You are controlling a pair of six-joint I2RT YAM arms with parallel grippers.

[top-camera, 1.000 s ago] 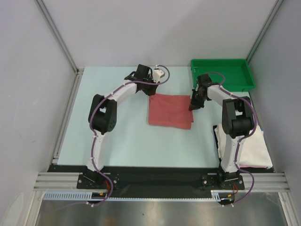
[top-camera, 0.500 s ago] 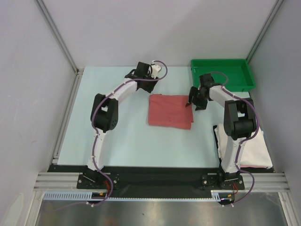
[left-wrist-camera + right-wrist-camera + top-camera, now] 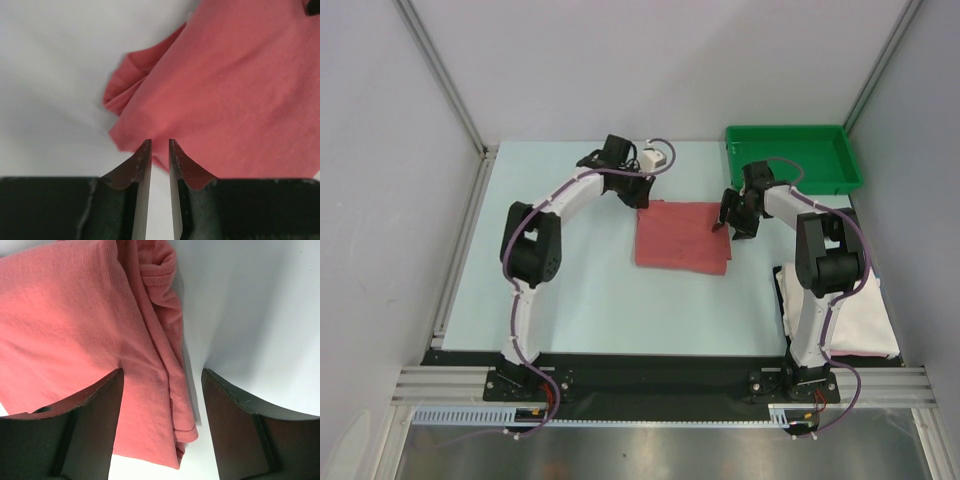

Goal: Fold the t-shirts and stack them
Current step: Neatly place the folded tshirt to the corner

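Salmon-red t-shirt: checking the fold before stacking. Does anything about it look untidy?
Slightly. The folded salmon-red cloth t-shirt is roughly rectangular, but cloth bunches out at its far-left corner and rolled hems poke past its right edge.

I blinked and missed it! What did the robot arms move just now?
Only a little. The left arm swung its elbow left, pulling the left fingers slightly back at the red shirt's corner. The right fingers opened wide over its right edge. Neither holds the cloth now. The red shirt, white shirt and green tray stayed put.
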